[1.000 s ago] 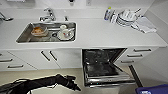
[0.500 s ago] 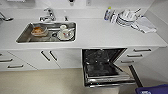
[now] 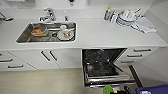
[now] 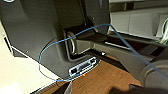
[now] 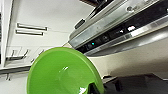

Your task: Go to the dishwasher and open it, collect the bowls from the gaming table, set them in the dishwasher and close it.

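Note:
The dishwasher (image 3: 105, 65) stands open under the white counter, its door (image 3: 110, 80) folded down and a dark rack inside. A green bowl (image 3: 108, 89) shows at the bottom edge of the head view, just in front of the door. In the right wrist view this green bowl (image 5: 62, 72) is large and close, below the door's top edge with its buttons (image 5: 112, 33). My right gripper (image 5: 93, 88) is shut on the bowl's rim, one dark finger lapping over it. The gaming table is out of view.
The steel sink (image 3: 23, 37) to the left holds a cup, a plate and an orange-brown dish. Stacked plates (image 3: 126, 17), a bottle (image 3: 108, 13) and a cloth (image 3: 145, 25) sit on the counter (image 3: 105, 35). White drawers (image 3: 140, 53) flank the dishwasher. Something blue (image 3: 152, 89) lies bottom right.
A dark arm that crossed the lower left of the head view a second ago has drawn out of it. The dishwasher stays open.

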`<state>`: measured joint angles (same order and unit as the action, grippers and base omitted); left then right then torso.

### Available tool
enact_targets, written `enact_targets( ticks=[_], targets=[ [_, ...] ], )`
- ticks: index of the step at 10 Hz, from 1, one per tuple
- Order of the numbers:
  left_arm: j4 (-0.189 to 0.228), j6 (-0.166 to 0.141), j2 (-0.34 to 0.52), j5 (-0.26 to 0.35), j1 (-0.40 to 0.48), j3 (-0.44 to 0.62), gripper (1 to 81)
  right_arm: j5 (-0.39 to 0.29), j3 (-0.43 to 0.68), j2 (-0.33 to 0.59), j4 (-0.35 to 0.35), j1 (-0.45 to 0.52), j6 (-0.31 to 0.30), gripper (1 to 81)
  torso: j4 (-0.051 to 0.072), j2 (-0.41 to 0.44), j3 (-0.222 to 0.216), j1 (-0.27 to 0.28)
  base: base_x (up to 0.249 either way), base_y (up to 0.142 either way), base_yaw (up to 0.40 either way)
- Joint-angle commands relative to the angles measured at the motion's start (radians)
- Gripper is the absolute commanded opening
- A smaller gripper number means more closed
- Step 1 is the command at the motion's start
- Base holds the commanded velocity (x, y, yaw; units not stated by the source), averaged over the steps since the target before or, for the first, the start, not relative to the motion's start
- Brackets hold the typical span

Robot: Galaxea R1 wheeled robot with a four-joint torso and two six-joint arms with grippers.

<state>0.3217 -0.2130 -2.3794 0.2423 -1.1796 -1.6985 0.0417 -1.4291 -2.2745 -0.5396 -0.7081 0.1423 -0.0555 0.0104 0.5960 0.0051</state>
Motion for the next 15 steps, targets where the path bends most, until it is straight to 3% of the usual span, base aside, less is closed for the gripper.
enact_targets(
  ticks=[1, 3, 6, 7, 9, 10, 12, 13, 15],
  targets=[
    [0.109, 0.004, -0.070, -0.113, -0.162, -0.191, 81.1, -0.083, -0.137, -0.065, -0.128, 0.181, 0.000, 1.0, 0.000, 0.000, 0.000, 0.000, 0.000, 0.000, 0.000],
    [0.122, 0.006, -0.152, -0.172, -0.263, -0.271, 81.1, -0.085, -0.291, -0.188, -0.151, 0.224, -0.009, 1.0, 0.000, 0.000, 0.000, 0.000, 0.000, 0.000, 0.000],
    [0.220, 0.012, -0.344, -0.176, -0.377, -0.434, 81.1, -0.166, -0.553, -0.328, -0.166, 0.308, -0.058, 1.0, 0.000, 0.000, 0.000, 0.000, 0.000, 0.000, 0.000],
    [0.223, 0.014, -0.411, -0.175, -0.413, -0.484, 81.1, -0.169, -0.606, -0.363, -0.163, 0.328, -0.082, 1.0, 0.000, 0.000, 0.000, 0.000, 0.000, 0.000, 0.000],
    [0.241, 0.061, -0.544, -0.176, -0.472, -0.604, 81.1, -0.170, -0.733, -0.447, -0.166, 0.359, -0.099, 1.0, 0.000, 0.000, 0.000, 0.000, 0.000, 0.000, 0.000],
    [0.244, 0.076, -0.586, -0.178, -0.484, -0.653, 81.1, -0.172, -0.772, -0.470, -0.168, 0.374, -0.107, 1.0, 0.000, 0.000, 0.000, 0.000, 0.000, 0.000, 0.000],
    [0.241, 0.078, -0.618, -0.178, -0.484, -0.696, 81.1, -0.172, -0.796, -0.484, -0.168, 0.400, -0.142, 1.0, 0.000, 0.000, 0.000, 0.000, 0.000, 0.000, 0.000],
    [0.235, 0.078, -0.620, -0.176, -0.484, -0.696, 81.1, -0.174, -0.803, -0.481, -0.168, 0.411, -0.156, 81.1, 0.000, 0.000, 0.000, 0.000, 0.000, 0.000, 0.000],
    [0.229, 0.075, -0.632, -0.178, -0.480, -0.720, 81.1, -0.221, -0.772, -0.432, -0.168, 0.423, -0.179, 81.1, 0.000, 0.000, 0.000, 0.000, 0.000, 0.000, 0.000]
  ],
)
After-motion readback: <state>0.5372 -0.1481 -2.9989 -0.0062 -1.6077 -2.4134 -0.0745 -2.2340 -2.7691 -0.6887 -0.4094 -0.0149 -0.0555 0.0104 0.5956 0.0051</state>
